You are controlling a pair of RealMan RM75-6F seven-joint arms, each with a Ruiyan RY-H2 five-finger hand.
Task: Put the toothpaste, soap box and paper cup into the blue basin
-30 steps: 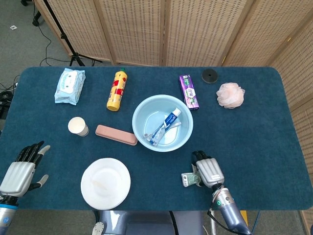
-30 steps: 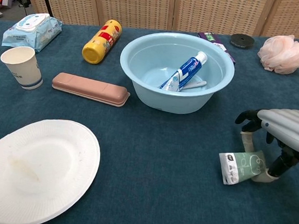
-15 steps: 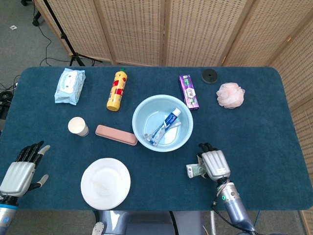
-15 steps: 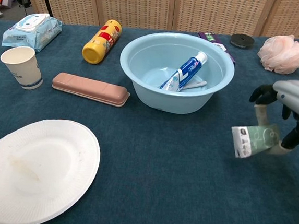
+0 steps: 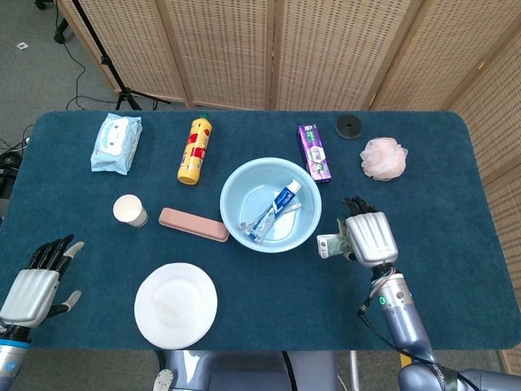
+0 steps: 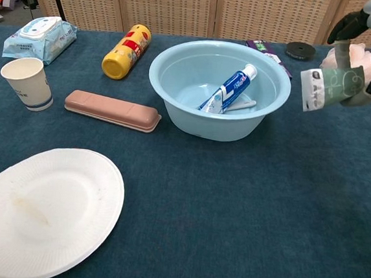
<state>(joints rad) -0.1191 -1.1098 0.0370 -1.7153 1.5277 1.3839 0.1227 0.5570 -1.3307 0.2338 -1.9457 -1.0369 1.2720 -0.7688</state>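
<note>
My right hand (image 6: 370, 35) holds a small green tube (image 6: 328, 88) in the air, just beside the blue basin (image 6: 178, 70). I should carry it over the rim before letting go. My left hand (image 5: 37, 285) rests open, holding nothing.

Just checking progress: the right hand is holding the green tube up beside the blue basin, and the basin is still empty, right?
Not empty. The chest view shows a blue and white toothpaste tube already lying in the blue basin. The right hand does hold the green tube up beside it.
</note>
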